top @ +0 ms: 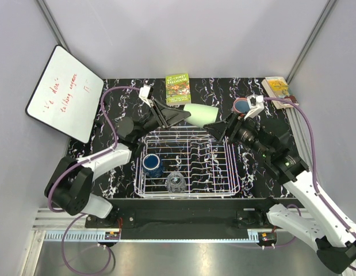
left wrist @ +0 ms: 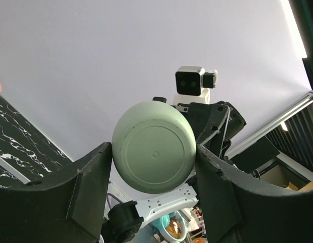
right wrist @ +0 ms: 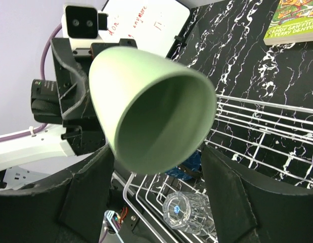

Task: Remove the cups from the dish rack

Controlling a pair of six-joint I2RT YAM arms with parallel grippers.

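A pale green cup (top: 202, 114) hangs on its side above the far edge of the white dish rack (top: 224, 192). My left gripper (top: 186, 117) is shut on its base end (left wrist: 153, 148). The right gripper (top: 219, 127) is open, its jaws standing on either side of the cup's mouth (right wrist: 157, 152); I cannot tell whether they touch it. A dark blue cup (top: 152, 164) and a clear glass cup (top: 176, 182) stand in the rack's near left part, and both show under the green cup in the right wrist view, the blue one (right wrist: 194, 164) and the glass (right wrist: 189, 212).
A small bluish cup with a reddish rim (top: 242, 106) sits on the table at the back right, beside the right wrist. A green book (top: 178, 89) lies at the back middle and another book (top: 276, 87) in the back right corner. A whiteboard (top: 65, 92) leans at the left.
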